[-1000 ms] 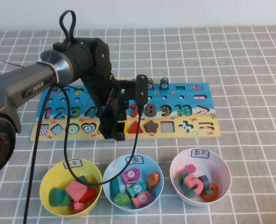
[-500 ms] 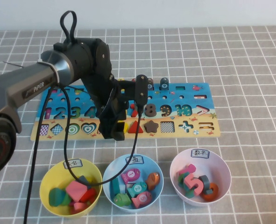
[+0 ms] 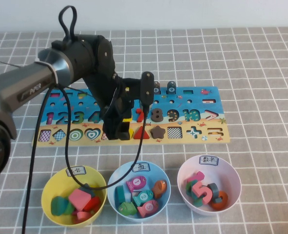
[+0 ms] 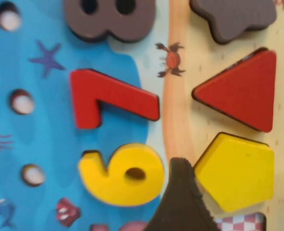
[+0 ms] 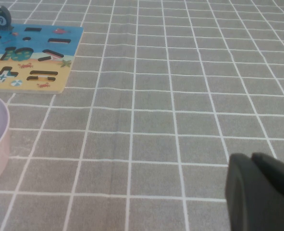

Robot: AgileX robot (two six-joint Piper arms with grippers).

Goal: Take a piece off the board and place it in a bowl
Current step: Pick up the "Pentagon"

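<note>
I have the left gripper [image 3: 120,127] wide open and empty over the yellow pentagon [image 4: 235,171], seated in the board [image 3: 202,109] at the red triangle's [image 4: 242,91] nine o'clock; next, close, lift, carry to the yellow bowl [image 3: 53,183]; right gripper [image 5: 259,192] parked, shut and empty.

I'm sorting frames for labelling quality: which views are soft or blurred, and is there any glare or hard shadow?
Left wrist view: close and soft, the yellow pentagon, the board and the left gripper fingertip all blurred. High view: sharp, evenly lit, no glare, faint shadows under the bowls. Right wrist view: the right gripper is a dark blur; cloth lines sharp.
</note>
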